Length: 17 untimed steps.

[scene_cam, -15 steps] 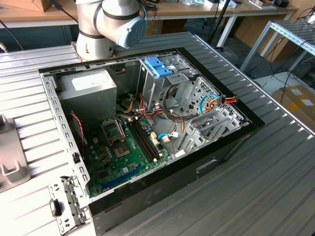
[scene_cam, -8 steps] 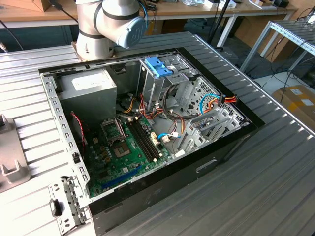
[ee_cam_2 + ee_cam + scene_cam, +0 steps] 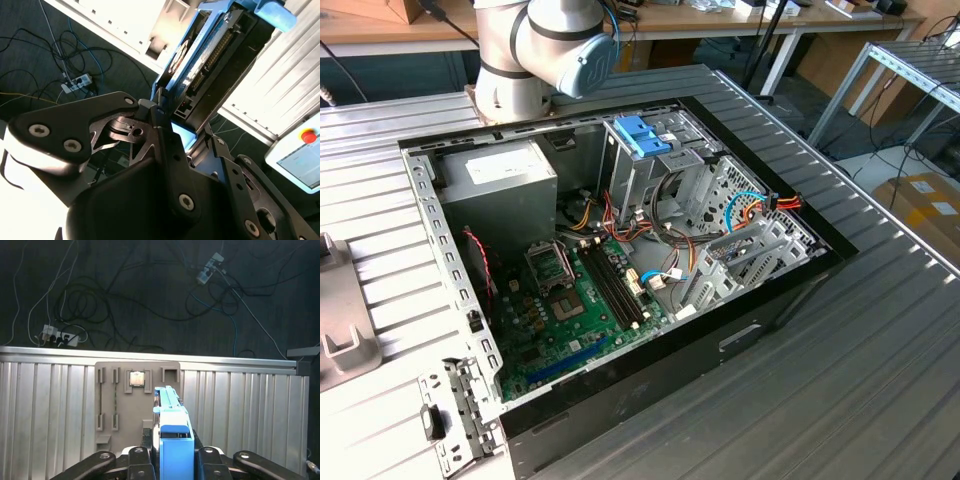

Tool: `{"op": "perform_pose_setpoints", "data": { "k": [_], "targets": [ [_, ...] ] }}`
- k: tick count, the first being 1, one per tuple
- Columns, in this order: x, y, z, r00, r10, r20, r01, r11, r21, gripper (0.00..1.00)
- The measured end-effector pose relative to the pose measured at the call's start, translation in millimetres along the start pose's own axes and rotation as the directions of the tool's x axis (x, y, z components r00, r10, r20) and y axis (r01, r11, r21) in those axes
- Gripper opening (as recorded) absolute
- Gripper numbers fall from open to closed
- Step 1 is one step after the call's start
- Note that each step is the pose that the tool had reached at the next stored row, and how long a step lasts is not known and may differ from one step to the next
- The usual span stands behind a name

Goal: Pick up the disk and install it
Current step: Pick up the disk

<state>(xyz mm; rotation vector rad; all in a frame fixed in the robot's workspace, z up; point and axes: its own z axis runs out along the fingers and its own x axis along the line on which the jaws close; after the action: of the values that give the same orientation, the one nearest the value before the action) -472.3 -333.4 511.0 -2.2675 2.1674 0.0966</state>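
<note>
Your gripper (image 3: 174, 459) is clamped on the blue-railed hard drive (image 3: 169, 402), with a grey fixture plate (image 3: 120, 410) on the ribbed table (image 3: 250, 410) beyond.

The disk (image 3: 211, 57) — its gripped end hidden behind the claw (image 3: 181, 125).
</note>
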Motion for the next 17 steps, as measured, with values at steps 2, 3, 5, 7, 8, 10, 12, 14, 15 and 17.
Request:
{"op": "perform_pose_setpoints", "data": {
  "k": [2, 3, 5, 7, 8, 10, 12, 14, 15, 17],
  "targets": [
    [0.0, -0.4, 0.0, 1.0000, 0.000, -0.0003, 0.000, 1.0000, 0.0000, 0.37],
    [0.1, -0.6, 0.0, 1.0000, 0.000, -0.0004, 0.000, 1.0000, 0.0000, 0.37],
    [0.1, -1.0, 0.0, 1.0000, 0.000, -0.0007, 0.000, 1.0000, 0.0000, 0.37],
    [0.1, -1.3, -0.1, 1.0000, 0.000, -0.0009, 0.000, 1.0000, -0.0001, 0.37],
    [0.2, -1.3, -0.1, 1.0000, 0.000, -0.0009, 0.000, 1.0000, 0.0000, 0.37],
    [0.3, -1.4, -0.1, 1.0000, 0.000, -0.0009, 0.000, 1.0000, 0.0000, 0.37],
    [0.4, -1.6, -0.1, 1.0000, 0.000, -0.0009, 0.000, 1.0000, 0.0000, 0.37],
    [0.5, -2.7, -0.2, 1.0000, 0.000, -0.0011, 0.000, 1.0000, -0.0001, 0.37],
    [0.5, -3.1, -0.2, 1.0000, 0.000, -0.0010, 0.000, 1.0000, -0.0001, 0.37],
    [0.5, -4.1, -0.2, 1.0000, 0.000, -0.0010, 0.000, 1.0000, 0.0000, 0.37]
  ]
}}
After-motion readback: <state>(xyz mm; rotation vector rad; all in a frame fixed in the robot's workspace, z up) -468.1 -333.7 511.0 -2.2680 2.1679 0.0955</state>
